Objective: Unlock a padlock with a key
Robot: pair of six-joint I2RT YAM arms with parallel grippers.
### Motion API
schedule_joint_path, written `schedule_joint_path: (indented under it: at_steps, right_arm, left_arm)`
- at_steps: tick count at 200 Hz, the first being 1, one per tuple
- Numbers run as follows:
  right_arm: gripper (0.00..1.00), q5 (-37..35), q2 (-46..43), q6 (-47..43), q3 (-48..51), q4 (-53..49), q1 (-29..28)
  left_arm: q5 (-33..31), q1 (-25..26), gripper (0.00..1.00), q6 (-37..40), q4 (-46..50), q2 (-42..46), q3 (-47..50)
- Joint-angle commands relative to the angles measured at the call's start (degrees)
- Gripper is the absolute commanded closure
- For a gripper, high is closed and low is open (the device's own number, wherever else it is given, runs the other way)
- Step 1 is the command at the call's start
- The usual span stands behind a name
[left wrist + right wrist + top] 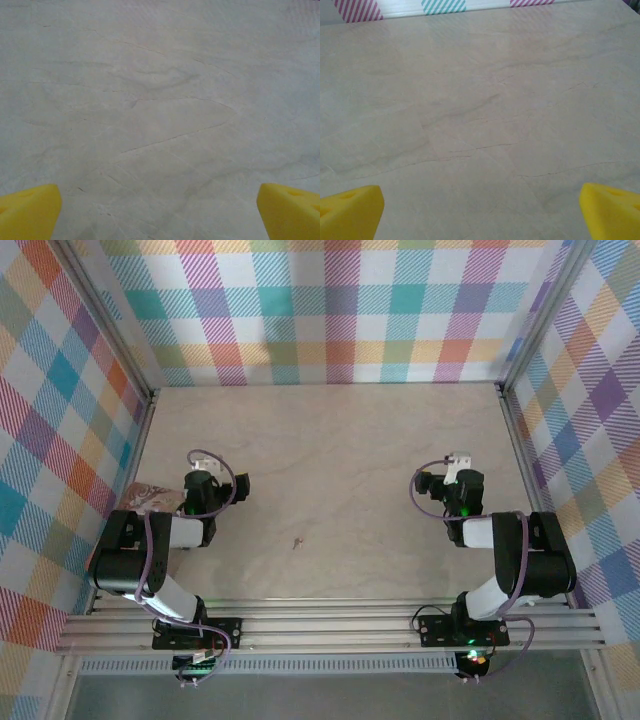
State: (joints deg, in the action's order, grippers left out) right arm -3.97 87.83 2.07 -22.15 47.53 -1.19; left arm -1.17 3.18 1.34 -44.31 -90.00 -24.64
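Observation:
The key [296, 542] is a tiny reddish-dark sliver lying on the pale marbled table [330, 450], near the front edge and between the two arms. The padlock is out of view. My left gripper [160, 215] is open over bare table, its yellow fingertips [27, 210] far apart with nothing between them. In the top view the left gripper [205, 488] sits to the left of the key. My right gripper [480, 215] is also open and holds nothing, with yellow fingertips [612, 210] at the frame corners. Seen from above, the right gripper [455, 488] is well right of the key.
A flat pink illustrated box [150, 498] lies at the table's left edge, partly under the left arm. Plaid walls [330, 310] close in the back and both sides. An aluminium rail [330, 625] runs along the near edge.

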Motion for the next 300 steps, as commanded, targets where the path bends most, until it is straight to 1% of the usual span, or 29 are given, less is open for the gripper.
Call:
schedule_joint_path:
  at_steps: [1, 293, 300]
  right_arm:
    - [0.0, 0.85, 0.12, -0.83, -0.87, 0.89, 0.05]
    - [0.0, 0.89, -0.01, -0.95, -0.77, 1.16, 0.12]
    - [0.0, 1.09, -0.38, -0.92, -1.31, -0.11, 0.11]
  left_arm:
    - [-0.59, -0.27, 0.0, 0.4, -1.43, 0.26, 0.11]
    - [-0.65, -0.28, 0.0, 0.58, -1.61, 0.34, 0.36]
    - [-0.59, -0.28, 0.0, 0.63, -0.77, 0.8, -0.16]
